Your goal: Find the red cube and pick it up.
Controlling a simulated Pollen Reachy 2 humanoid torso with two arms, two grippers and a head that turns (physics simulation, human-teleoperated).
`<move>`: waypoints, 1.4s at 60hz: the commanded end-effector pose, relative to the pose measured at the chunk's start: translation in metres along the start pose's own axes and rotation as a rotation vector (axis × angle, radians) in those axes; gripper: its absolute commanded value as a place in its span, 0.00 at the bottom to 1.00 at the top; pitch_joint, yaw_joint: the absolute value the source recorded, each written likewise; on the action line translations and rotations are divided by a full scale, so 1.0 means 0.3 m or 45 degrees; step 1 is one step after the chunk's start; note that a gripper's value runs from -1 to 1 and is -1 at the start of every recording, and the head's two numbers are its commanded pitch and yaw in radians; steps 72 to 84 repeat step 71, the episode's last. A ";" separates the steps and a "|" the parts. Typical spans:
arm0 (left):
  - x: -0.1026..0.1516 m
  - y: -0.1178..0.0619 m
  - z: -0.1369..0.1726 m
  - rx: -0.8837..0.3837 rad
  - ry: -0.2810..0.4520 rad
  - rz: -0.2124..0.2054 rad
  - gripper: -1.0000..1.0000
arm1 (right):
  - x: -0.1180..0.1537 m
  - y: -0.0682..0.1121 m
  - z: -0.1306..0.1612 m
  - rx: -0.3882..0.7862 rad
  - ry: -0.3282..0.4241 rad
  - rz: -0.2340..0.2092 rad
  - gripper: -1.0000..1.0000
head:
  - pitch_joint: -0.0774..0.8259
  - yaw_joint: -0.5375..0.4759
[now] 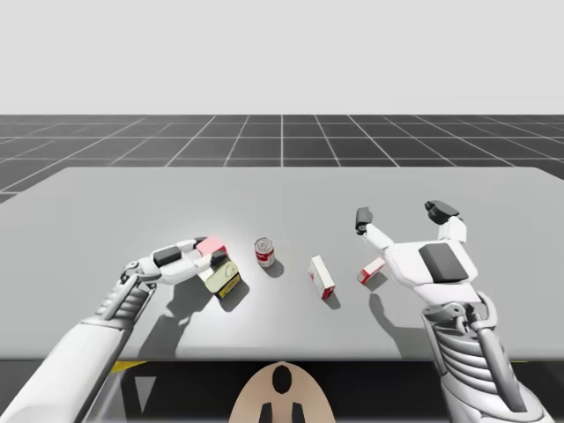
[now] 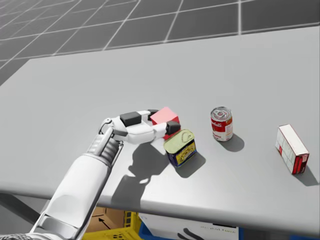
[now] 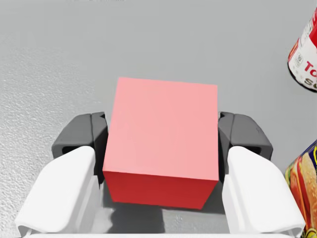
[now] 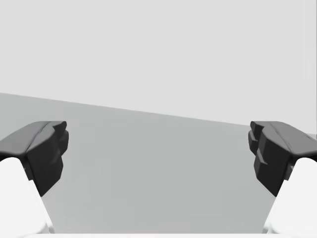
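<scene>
High view: fixed above the near edge and well back, tilted down across the whole table [image 1: 106, 203] to the gridded floor [image 1: 282, 141] and the horizon; both arms enter from the bottom edge.
Head view: from my head, turned down and leftward, nearer than the high view; takes in the table's left and middle.
Left wrist view: along my left gripper [image 3: 161, 134], very close to the red cube [image 3: 163, 124] between its fingers, looking down at the tabletop.
Right wrist view: along my right gripper [image 4: 158, 148], facing low and outward over the tabletop to a pale backdrop.
High and head share: my left gripper, red cube, red-and-white can [image 2: 221, 123], red-and-white box [image 2: 291, 148].
Left wrist and head share: red cube, the can's side.
</scene>
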 end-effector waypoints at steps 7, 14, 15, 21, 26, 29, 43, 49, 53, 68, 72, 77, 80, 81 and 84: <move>-0.024 -0.006 -0.009 -0.006 0.018 0.008 1.00 | 0.002 0.001 0.003 -0.003 -0.002 -0.008 0.00 | 0.75 0.86; -0.028 -0.008 -0.006 -0.002 0.017 0.000 1.00 | 0.003 0.000 0.003 -0.018 -0.011 -0.012 0.00 | 0.63 0.85; -0.028 -0.008 -0.006 -0.002 0.017 0.000 1.00 | 0.003 0.000 0.003 -0.020 -0.012 -0.012 0.00 | 0.62 0.85; -0.031 -0.008 -0.002 0.001 0.016 -0.004 1.00 | 0.003 0.000 0.002 -0.019 -0.007 -0.043 0.00 | 0.50 0.84; -0.030 -0.008 0.001 0.005 0.016 -0.006 1.00 | -0.005 0.000 0.000 -0.013 0.014 -0.088 0.00 | 0.44 0.84; -0.024 -0.008 0.006 0.009 0.012 -0.010 1.00 | -0.005 0.006 -0.005 -0.050 0.001 -0.103 0.00 | 0.42 0.84; 0.094 -0.023 0.076 0.052 -0.087 -0.074 1.00 | -0.011 -0.023 -0.009 0.000 -0.033 -0.118 0.00 | 0.37 0.83; 0.172 -0.038 0.125 0.089 -0.152 -0.123 1.00 | -0.009 -0.032 -0.007 0.022 -0.037 -0.134 0.00 | 0.37 0.83; 0.248 -0.058 0.180 0.122 -0.224 -0.168 1.00 | -0.007 -0.038 -0.005 0.038 -0.038 -0.154 0.00 | 0.37 0.83; 0.509 -0.154 0.377 0.278 -0.526 -0.325 1.00 | -0.012 -0.045 0.006 0.132 -0.073 -0.150 0.00 | 0.37 0.82; 0.555 -0.180 0.409 0.311 -0.589 -0.356 1.00 | -0.013 -0.046 0.006 0.136 -0.072 -0.151 0.00 | 0.36 0.82; 0.555 -0.180 0.409 0.311 -0.589 -0.356 1.00 | -0.013 -0.046 0.006 0.136 -0.072 -0.151 0.00 | 0.36 0.82; 0.555 -0.180 0.409 0.311 -0.589 -0.356 1.00 | -0.013 -0.046 0.006 0.136 -0.072 -0.151 0.00 | 0.36 0.82; 0.555 -0.180 0.409 0.311 -0.589 -0.356 1.00 | -0.013 -0.046 0.006 0.136 -0.072 -0.151 0.00 | 0.36 0.82; 0.555 -0.180 0.409 0.311 -0.589 -0.356 1.00 | -0.013 -0.046 0.006 0.136 -0.072 -0.151 0.00 | 0.36 0.82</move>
